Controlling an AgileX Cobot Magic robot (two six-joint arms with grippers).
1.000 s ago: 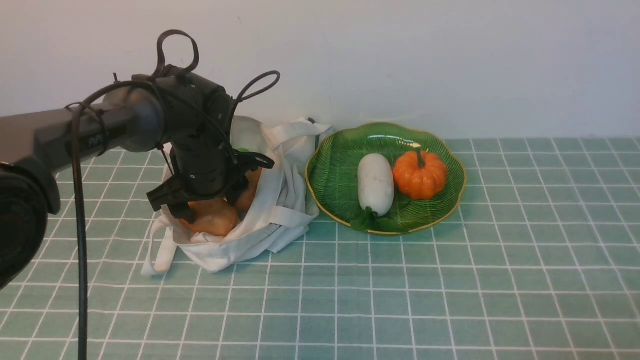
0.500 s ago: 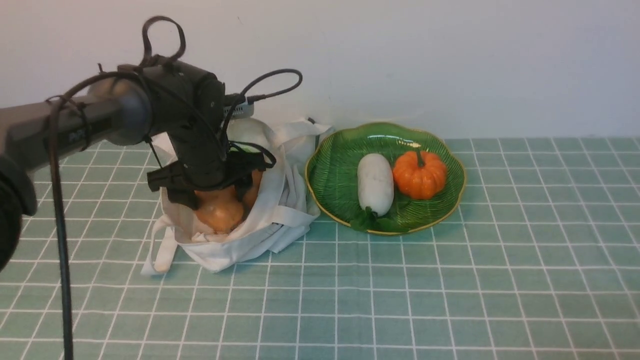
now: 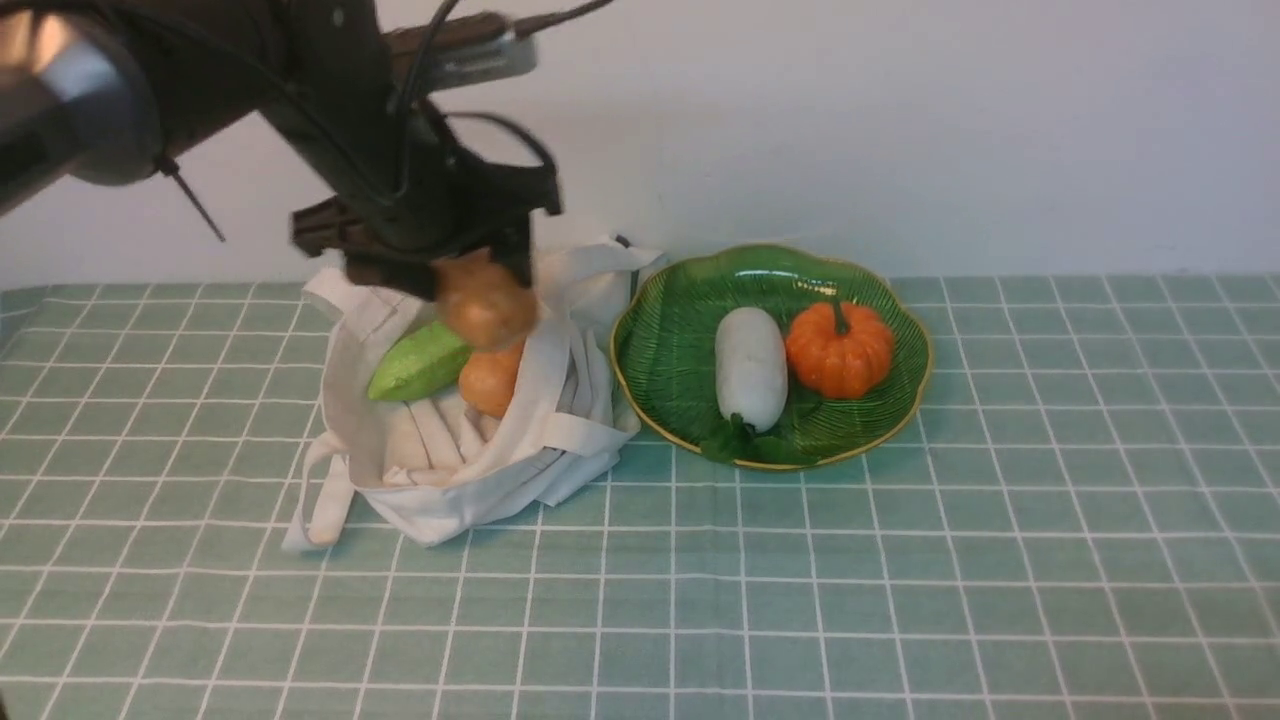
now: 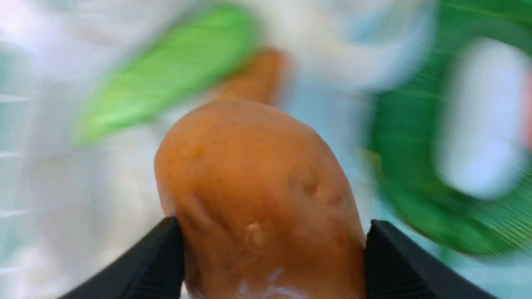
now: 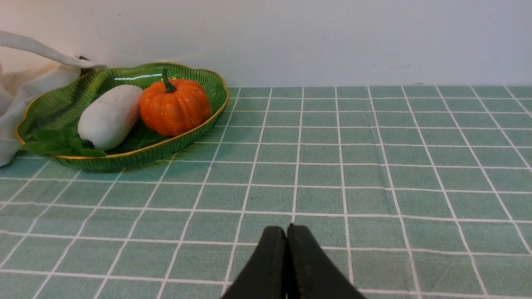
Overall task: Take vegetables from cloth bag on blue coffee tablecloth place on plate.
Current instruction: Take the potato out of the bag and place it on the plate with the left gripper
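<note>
Left jaws clench a potato (image 3: 485, 300) above the cloth bag (image 3: 440, 485); carry it level rightward, lowering onto the plate's (image 3: 665, 350) bare ribbing. Right jaws closed.

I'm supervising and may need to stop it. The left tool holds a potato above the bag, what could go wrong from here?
One: the left tool pinches the smooth potato near one end only, so it may slip out in transit. Two: the plate already holds a white vegetable and a pumpkin, so the potato could knock them or roll off the bare side nearest the cloth bag.
</note>
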